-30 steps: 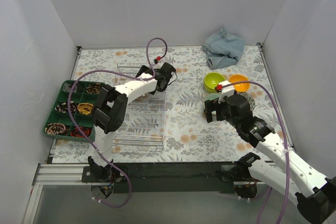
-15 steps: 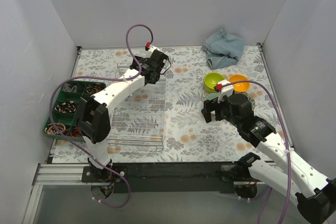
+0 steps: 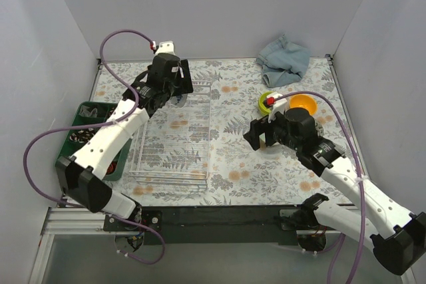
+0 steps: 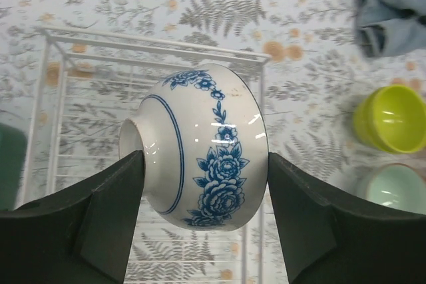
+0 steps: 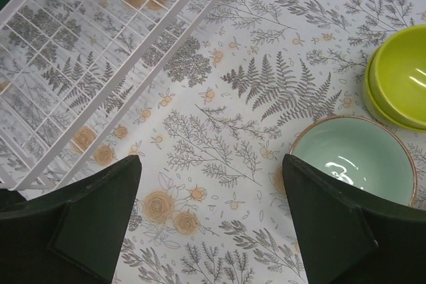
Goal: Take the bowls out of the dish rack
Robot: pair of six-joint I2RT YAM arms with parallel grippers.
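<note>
In the left wrist view a blue-and-white bowl (image 4: 200, 144) lies on its side between the fingers of my left gripper (image 4: 203, 159), which is shut on it, foot against the left finger and rim against the right. It hangs above the far end of the wire dish rack (image 4: 153, 41). From above, the left gripper (image 3: 172, 84) is over the far end of the rack (image 3: 200, 157). My right gripper (image 5: 212, 164) is open over bare cloth, between the rack (image 5: 100, 64) and a pale green bowl (image 5: 353, 157). Stacked lime green bowls (image 5: 399, 84) stand beyond it.
An orange bowl (image 3: 303, 104) and the lime green bowl (image 3: 269, 101) sit right of the right gripper (image 3: 256, 136). A crumpled blue cloth (image 3: 283, 61) lies at the back right. A dark green compartment tray (image 3: 85, 108) stands left of the rack, under the left arm.
My left arm has risen and tilted over the rack's far end, gripper still shut. The right gripper has shifted slightly left and stays open.
</note>
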